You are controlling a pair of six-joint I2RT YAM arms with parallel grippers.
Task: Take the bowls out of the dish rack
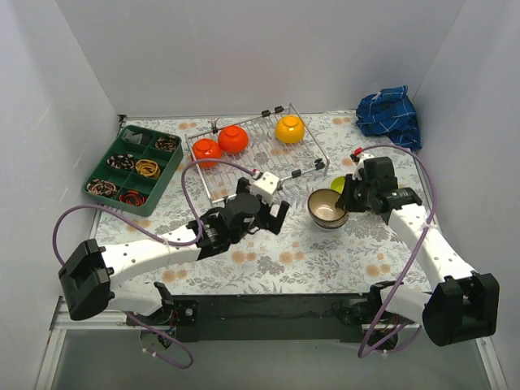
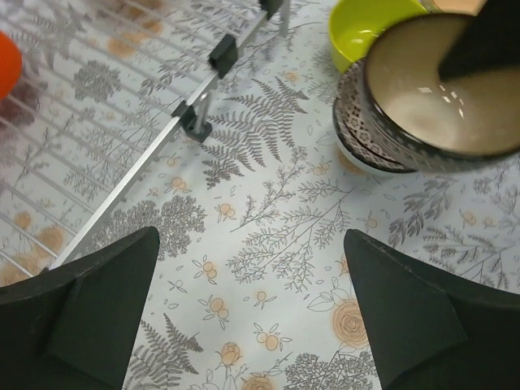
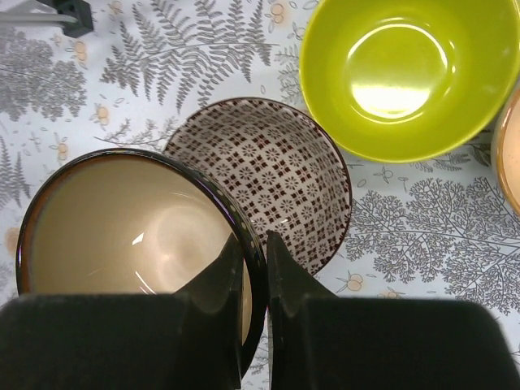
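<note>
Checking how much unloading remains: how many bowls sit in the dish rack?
3: two red-orange bowls at the dish rack's left end, one yellow-orange bowl at its far right corner. None appears hidden.

1. Top view: I see only a sliver of green bowl (image 1: 337, 184) behind the right gripper (image 1: 344, 201).
2. Right wrist: cream bowl (image 3: 122, 236) covers part of patterned bowl (image 3: 284, 175).
3. Left wrist: orange bowl (image 2: 6, 65) cut by left edge.

In the silver wire-grid dish rack (image 1: 260, 158), a round red-orange bowl (image 1: 206, 150) and a round orange bowl (image 1: 233, 139) sit at its left end, a round yellow bowl (image 1: 290, 128) in its far right corner; the green plastic compartment tray (image 1: 130, 208) lies left of the rack; the crumpled blue cloth (image 1: 390, 114) right of it; a dark-rimmed cream bowl (image 1: 327, 208) before its right corner, partly over a patterned round bowl (image 3: 301, 179).
</note>
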